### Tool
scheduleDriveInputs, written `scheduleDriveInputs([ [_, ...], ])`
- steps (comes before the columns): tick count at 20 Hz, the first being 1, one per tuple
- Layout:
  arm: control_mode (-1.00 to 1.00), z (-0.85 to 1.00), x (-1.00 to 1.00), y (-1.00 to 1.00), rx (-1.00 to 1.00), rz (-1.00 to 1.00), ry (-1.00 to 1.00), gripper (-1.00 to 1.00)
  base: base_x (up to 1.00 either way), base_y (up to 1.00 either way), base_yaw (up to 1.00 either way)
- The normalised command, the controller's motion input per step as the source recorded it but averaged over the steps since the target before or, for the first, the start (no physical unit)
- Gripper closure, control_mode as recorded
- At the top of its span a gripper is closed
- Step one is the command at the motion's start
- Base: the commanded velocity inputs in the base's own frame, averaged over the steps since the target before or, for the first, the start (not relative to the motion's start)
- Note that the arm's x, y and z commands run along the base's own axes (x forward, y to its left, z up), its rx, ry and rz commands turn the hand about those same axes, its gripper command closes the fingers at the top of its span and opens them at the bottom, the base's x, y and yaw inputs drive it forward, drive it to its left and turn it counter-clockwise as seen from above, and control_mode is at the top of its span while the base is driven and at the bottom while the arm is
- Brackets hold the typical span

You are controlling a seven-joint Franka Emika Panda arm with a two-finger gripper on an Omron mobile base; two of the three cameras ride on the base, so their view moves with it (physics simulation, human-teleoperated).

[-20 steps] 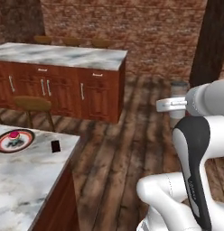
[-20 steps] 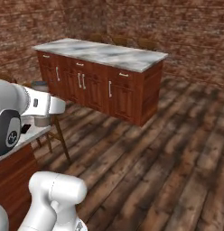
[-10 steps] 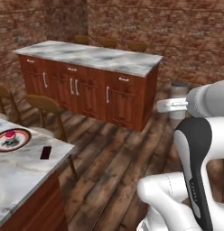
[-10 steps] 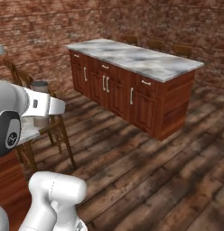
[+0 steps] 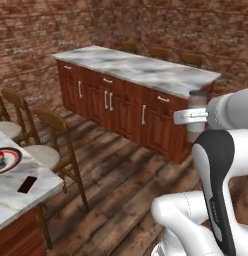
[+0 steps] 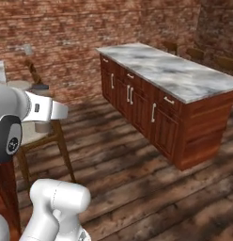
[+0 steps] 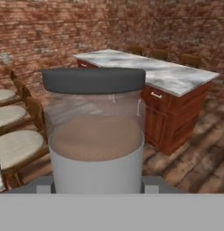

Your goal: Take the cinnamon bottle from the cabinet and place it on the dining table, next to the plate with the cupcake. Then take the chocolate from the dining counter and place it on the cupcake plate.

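While the gripper (image 7: 96,189) pinches the bottle (image 7: 95,131), the table (image 5: 11,192) placement and chocolate (image 5: 27,184) remain undone.

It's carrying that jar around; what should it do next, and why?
Probably roll toward the table at its left: the end effector holds the bottle upright, while the cupcake plate sits at the table's far edge, apparently beyond the arm's reach.
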Motion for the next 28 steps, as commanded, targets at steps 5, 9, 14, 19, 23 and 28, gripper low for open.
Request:
scheduleDriveInputs([
  [5, 1.0, 0.0, 0.0, 0.0, 0.0, 0.0, 0.0, 1.0, 0.39, -0.76, 0.49],
  [9, 1.0, 0.0, 0.0, 0.0, 0.0, 0.0, 0.0, 1.0, 0.31, -0.65, 0.55],
  [14, 1.0, 0.0, 0.0, 0.0, 0.0, 0.0, 0.0, 1.0, 0.3, -0.54, 0.61],
  [19, 1.0, 0.0, 0.0, 0.0, 0.0, 0.0, 0.0, 1.0, 0.25, -0.54, 0.62],
  [23, 1.0, 0.0, 0.0, 0.0, 0.0, 0.0, 0.0, 1.0, 0.4, -0.57, 0.6],
  [28, 1.0, 0.0, 0.0, 0.0, 0.0, 0.0, 0.0, 1.0, 0.56, -0.52, 0.61],
])
